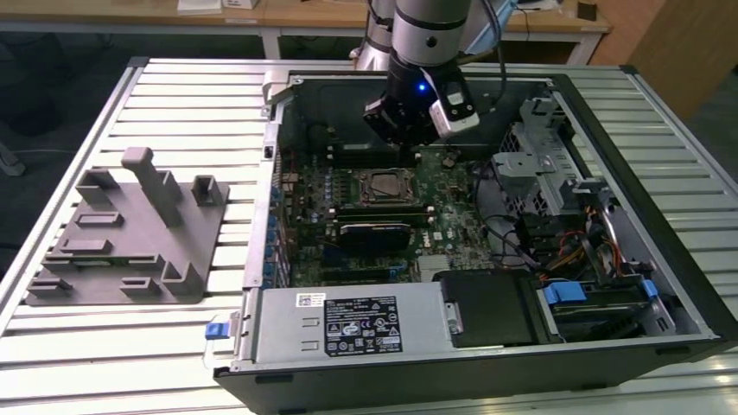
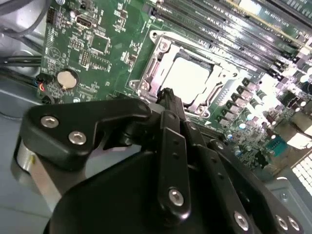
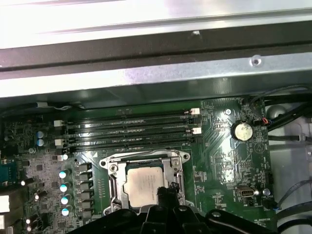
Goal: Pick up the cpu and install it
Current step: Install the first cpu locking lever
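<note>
Exterior view: gripper (image 1: 406,131) above open computer case (image 1: 645,285) | fingers closed together, holding nothing | cpu (image 3: 145,187) already sits in motherboard socket (image 3: 113,168), just beside fingertips | risk: fingertips nudging the seated chip could skew it, bending contacts | case on slatted metal table (image 1: 150,95); grey fixture (image 1: 127,233) alongside; wooden desks behind

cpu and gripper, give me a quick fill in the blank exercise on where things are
1. The cpu lies in the ____ on the green motherboard.
2. In the exterior view, the gripper hangs inside the open ____ case.
3. In the exterior view, the grey holder sits outside the case, on that view's ____.

Missing words: socket; computer; left
</note>
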Action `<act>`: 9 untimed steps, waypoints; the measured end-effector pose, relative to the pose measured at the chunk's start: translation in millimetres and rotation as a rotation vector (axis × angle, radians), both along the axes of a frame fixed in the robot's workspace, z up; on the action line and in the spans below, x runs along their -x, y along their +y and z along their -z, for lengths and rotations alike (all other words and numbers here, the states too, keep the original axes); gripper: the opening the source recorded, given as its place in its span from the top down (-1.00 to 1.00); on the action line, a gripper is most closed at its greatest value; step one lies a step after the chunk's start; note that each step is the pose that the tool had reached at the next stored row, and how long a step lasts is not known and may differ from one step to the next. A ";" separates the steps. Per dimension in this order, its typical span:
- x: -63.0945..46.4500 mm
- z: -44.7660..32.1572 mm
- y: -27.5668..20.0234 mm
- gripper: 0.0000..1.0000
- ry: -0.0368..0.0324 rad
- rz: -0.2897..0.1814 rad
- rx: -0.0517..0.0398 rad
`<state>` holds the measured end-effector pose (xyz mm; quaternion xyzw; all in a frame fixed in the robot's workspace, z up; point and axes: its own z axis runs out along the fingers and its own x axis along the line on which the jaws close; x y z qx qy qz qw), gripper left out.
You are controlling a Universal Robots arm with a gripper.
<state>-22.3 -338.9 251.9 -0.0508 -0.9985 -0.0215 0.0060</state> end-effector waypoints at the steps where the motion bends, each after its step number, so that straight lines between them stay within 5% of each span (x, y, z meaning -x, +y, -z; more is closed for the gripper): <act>1: 0.0 0.0 0.0 0.79 0.0000 0.000 0.0001; 9: 0.1 -0.1 0.0 0.79 -0.0009 0.000 0.0000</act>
